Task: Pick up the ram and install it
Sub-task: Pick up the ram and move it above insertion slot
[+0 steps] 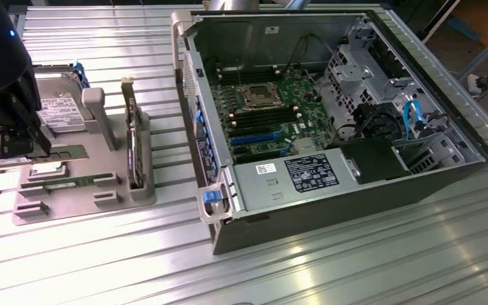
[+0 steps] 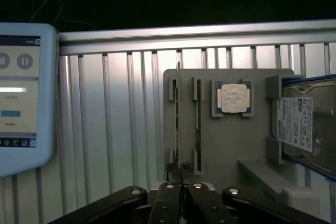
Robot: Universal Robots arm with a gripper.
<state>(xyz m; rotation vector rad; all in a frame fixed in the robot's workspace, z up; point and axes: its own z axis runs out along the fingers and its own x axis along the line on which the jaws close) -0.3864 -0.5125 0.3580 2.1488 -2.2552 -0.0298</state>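
Exterior and wrist views of a RAM-installation cell. The pincer [image 2: 181,195] is pressed together on the ram [image 2: 178,119], pinching the middle of the thin green stick, which is held on edge in the air above the outer edge of the grey holder [image 2: 231,150], the edge farthest from the hard drive [image 2: 302,124]. A second ram stick [image 2: 198,124] stands just beside it in the parallel slot, between the gripped stick and the square silver CPU [image 2: 232,98].

In the exterior view the pincer [image 1: 39,151] and the ram [image 1: 73,152] lie over the holder [image 1: 66,204], with the second stick [image 1: 74,180] nearer the holder's front edge and a dark expansion card [image 1: 132,140] upright along its edge facing the computer case [image 1: 261,184]. The case lies open on the ribbed metal surface [image 1: 312,273], well apart from the ram, its motherboard [image 1: 269,114] exposed. A tablet [image 2: 18,93] rests at the surface's edge in the wrist view.
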